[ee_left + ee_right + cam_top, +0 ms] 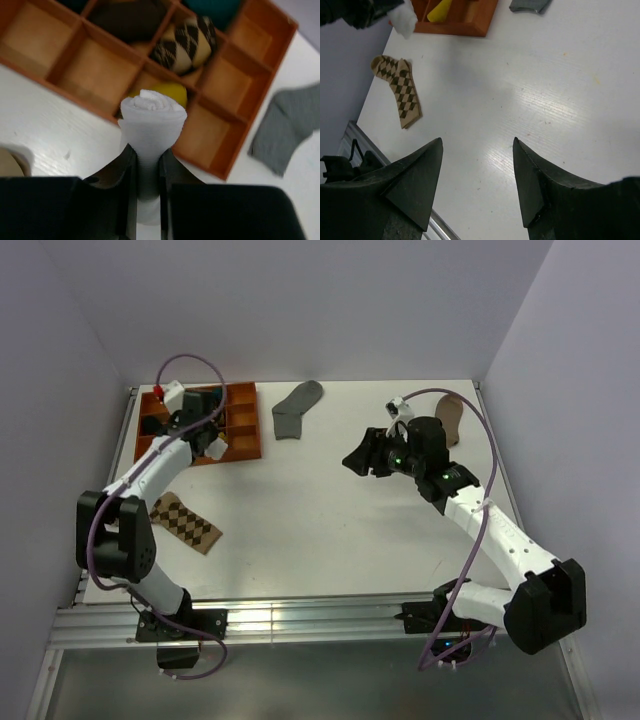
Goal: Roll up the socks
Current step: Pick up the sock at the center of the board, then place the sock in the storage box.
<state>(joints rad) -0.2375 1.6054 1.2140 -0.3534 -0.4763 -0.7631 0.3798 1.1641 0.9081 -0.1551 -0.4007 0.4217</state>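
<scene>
White sock [153,117], rolled, sits clamped in left tool [147,162].

You've got a white rectangular tabletop [300,530], plain pale lilac walls [330,300] on three sides, aluminium rail [300,623] along the near edge.

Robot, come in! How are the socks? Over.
Left tool shut on rolled white sock, over tray. Right tool open, empty. Grey sock unrolled. Nothing blocking.

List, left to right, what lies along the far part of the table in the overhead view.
Orange compartment tray → grey sock → brown sock.
</scene>
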